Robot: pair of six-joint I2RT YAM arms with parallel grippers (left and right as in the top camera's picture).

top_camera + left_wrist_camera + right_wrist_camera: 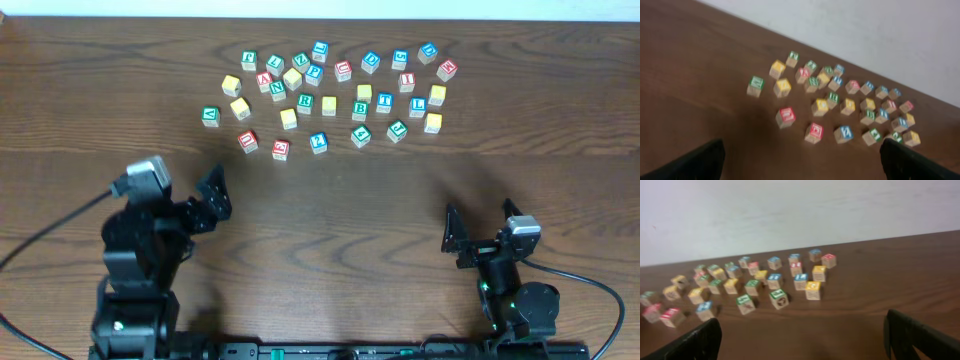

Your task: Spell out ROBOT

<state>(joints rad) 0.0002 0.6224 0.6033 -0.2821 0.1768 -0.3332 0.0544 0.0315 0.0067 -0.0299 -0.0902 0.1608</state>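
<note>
Your letter blocks point(329, 105) lie in a loose scatter on the far half of the table point(330, 230), all flat on the wood, none stacked and none lined up into a word. Faces are green, blue, red and yellow. In the overhead view, a green block point(305, 102) near the middle of the scatter appears to read R, another green block point(360, 110) to its right appears to read B, and a blue block point(384, 101) just beside that appears to read T. You cannot pick out an O at this size.

Your left gripper point(215, 197) sits at the near left, well apart from the blocks, fingers spread and holding nothing. Your right gripper point(478, 228) sits at the near right, likewise spread and holding nothing. Both wrist views show the scatter ahead between parted fingertips
</note>
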